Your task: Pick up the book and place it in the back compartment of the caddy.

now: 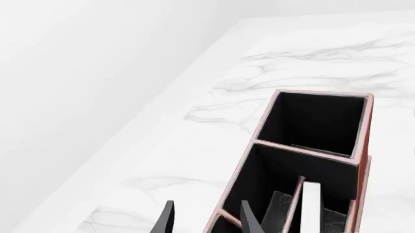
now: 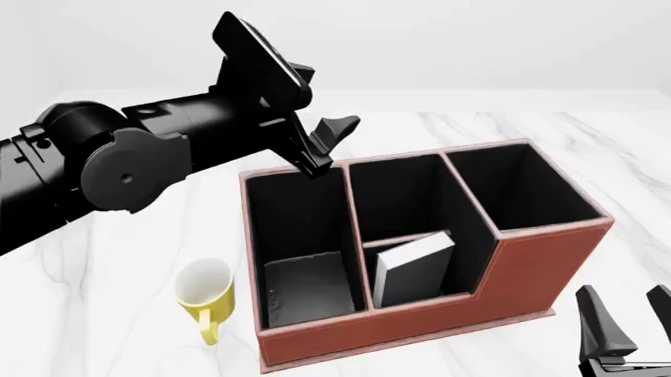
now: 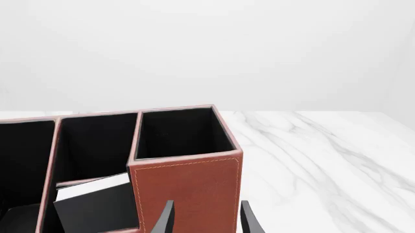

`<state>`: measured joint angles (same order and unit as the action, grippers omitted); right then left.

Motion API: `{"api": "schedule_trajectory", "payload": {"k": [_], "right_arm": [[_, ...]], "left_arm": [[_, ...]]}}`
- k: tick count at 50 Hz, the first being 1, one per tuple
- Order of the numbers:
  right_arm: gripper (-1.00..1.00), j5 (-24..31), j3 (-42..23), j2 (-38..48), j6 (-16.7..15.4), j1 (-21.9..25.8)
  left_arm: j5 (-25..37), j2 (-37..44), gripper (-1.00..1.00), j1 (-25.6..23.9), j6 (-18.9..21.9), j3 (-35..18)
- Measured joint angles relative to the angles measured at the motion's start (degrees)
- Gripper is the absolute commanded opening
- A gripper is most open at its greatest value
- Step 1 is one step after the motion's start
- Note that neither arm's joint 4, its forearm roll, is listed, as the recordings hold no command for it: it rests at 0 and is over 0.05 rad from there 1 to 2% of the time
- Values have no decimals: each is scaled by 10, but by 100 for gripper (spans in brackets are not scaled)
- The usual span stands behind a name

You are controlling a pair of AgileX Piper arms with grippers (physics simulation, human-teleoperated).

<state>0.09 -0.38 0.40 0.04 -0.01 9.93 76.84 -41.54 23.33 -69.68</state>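
Book leaning in the caddy's small low-walled cell, both arms holding nothing

On the marble desk (image 2: 587, 141), the yellow mug (image 2: 204, 294) stands left of the caddy (image 2: 524, 271); the left gripper (image 2: 327, 149) hangs above its back-left rim, jaws parted and empty; the book (image 2: 414, 267) leans tilted in the small front-middle compartment; the right gripper (image 2: 629, 322) sits low beside the caddy's right end, jaws apart, empty
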Motion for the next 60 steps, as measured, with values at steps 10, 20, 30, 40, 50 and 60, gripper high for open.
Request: {"api": "schedule_trajectory", "payload": {"k": [10, 20, 30, 40, 50, 60], "right_arm": [[100, 0, 0, 0, 0, 0], [100, 0, 0, 0, 0, 0], [100, 0, 0, 0, 0, 0], [100, 0, 0, 0, 0, -1], [100, -21, -11, 42, 24, -17], [100, 46, -111, 48, 59, -39]], "left_arm": [[-60, -63, 100, 67, 11, 78], [-152, -140, 100, 141, 1, 198], [-257, -252, 100, 221, -28, 356], [-381, -323, 100, 282, -51, 509], [-556, -271, 100, 316, -86, 610], [-696, -184, 100, 332, -113, 658]]}}
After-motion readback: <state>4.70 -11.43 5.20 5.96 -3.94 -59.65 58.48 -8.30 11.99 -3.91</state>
